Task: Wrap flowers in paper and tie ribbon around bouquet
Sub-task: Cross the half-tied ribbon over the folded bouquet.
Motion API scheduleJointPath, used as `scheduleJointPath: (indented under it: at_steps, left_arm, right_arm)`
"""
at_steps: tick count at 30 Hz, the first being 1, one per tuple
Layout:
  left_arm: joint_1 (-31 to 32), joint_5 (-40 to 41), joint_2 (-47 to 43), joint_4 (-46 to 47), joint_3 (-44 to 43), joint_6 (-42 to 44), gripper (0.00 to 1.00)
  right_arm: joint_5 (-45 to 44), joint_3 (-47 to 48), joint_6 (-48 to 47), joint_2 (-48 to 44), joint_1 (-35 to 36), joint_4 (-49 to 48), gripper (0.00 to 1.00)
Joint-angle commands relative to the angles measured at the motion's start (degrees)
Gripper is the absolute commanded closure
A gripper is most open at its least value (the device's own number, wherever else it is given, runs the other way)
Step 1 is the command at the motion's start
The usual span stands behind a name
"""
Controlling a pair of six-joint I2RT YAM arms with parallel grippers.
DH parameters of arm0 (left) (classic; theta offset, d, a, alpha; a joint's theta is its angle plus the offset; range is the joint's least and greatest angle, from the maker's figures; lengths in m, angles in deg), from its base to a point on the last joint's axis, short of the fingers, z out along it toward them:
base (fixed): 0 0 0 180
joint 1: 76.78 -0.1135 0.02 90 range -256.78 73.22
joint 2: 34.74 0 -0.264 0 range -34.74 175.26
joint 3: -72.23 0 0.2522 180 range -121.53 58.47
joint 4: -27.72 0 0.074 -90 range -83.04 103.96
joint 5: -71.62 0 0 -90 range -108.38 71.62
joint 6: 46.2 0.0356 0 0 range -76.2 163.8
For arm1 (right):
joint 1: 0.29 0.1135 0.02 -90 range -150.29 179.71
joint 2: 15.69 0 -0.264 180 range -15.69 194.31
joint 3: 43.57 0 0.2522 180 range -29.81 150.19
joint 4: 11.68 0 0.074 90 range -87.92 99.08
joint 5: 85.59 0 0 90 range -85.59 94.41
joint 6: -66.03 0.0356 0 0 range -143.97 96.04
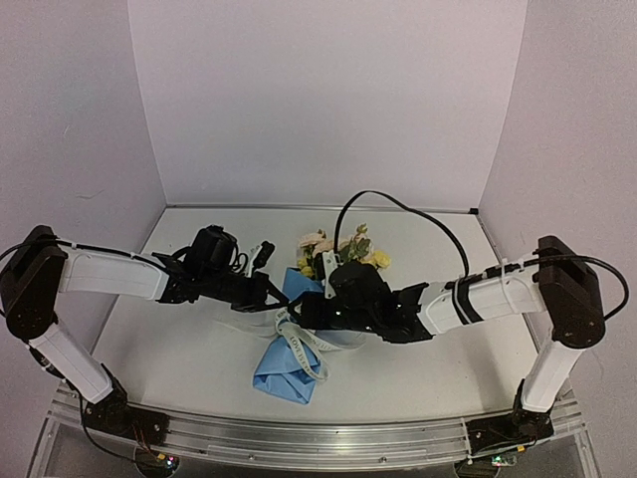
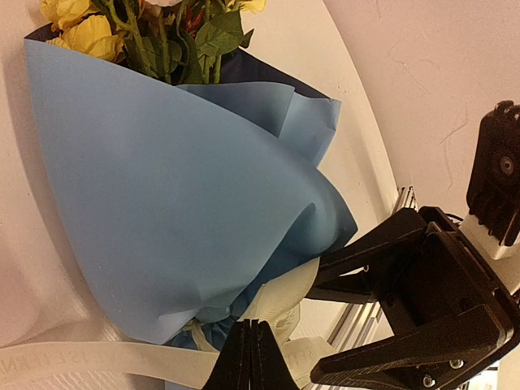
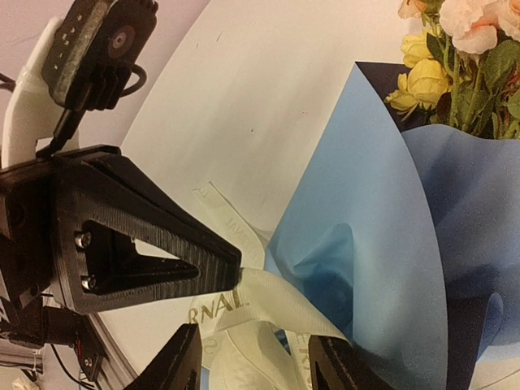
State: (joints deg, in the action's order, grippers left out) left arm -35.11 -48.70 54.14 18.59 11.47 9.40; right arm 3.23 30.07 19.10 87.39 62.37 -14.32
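Observation:
The bouquet lies on the table with its yellow and pink flowers point(image 1: 338, 247) point(image 2: 162, 32) point(image 3: 455, 49) pointing away from me. They sit in a cone of light blue paper point(image 1: 284, 373) point(image 2: 162, 179) point(image 3: 374, 203). A cream ribbon point(image 1: 304, 349) point(image 2: 81, 357) point(image 3: 276, 292) with printed letters loops around the cone's narrow neck. My left gripper point(image 1: 275, 294) point(image 2: 250, 357) point(image 3: 231, 268) is shut on a strand of the ribbon at its tips. My right gripper point(image 1: 305, 315) point(image 2: 321, 325) point(image 3: 256, 361) is open, with a ribbon loop lying between its fingers.
The white table point(image 1: 179, 339) is walled on three sides. An aluminium rail point(image 1: 318, 438) runs along the near edge by the arm bases. A black cable point(image 1: 398, 204) arcs above the right arm, close to the flowers. Both grippers crowd together at the cone's neck.

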Motion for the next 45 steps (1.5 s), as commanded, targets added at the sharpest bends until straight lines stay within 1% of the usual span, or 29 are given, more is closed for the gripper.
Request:
scheduleJointPath:
  at_steps: [1, 7, 10, 14, 19, 20, 25, 33, 41, 45]
  left_arm:
    - [0.0, -1.2, -1.5, 2.8, 0.7, 0.6, 1.00]
    - [0.0, -1.8, -1.4, 3.5, 1.4, 0.2, 1.00]
    - [0.0, -2.0, -1.2, 3.9, 1.6, 0.2, 1.00]
    - [0.0, -2.4, -0.9, 4.2, 1.9, 0.1, 1.00]
    - [0.0, -2.4, -0.6, 4.6, 2.2, -0.2, 1.00]
    - [0.0, -2.3, -0.5, 4.7, 2.2, -0.3, 1.00]
    - [0.0, -1.6, 0.2, 5.9, 2.5, -1.7, 0.99]
    - [0.0, -0.1, 1.4, 7.6, 2.5, -4.0, 0.88]
    - [0.0, -0.9, 2.1, 7.2, 2.6, -4.3, 0.86]
    - [0.0, -1.5, 1.3, 6.0, 2.9, -3.8, 0.81]
  right_arm:
    - [-2.2, 3.4, 2.7, 2.1, -0.4, 2.2, 0.54]
    - [-2.3, 4.9, 4.8, 2.9, -0.7, 3.4, 0.59]
    - [-2.7, 5.7, 5.3, 3.1, -0.7, 4.3, 0.64]
    - [-2.7, 6.5, 5.4, 3.5, -0.9, 5.3, 0.76]
    - [-2.9, 7.3, 5.4, 4.2, -1.0, 6.3, 0.97]
    - [-2.9, 7.4, 5.4, 4.3, -0.9, 6.5, 0.99]
    - [-2.2, 7.0, 4.7, 3.9, -0.9, 6.7, 1.00]
    - [0.0, 5.6, 3.5, 2.6, -0.8, 6.7, 1.00]
    - [-0.1, 4.2, 3.1, 1.7, -0.6, 6.5, 1.00]
    - [-0.4, 3.3, 2.8, 1.1, -0.4, 5.2, 1.00]
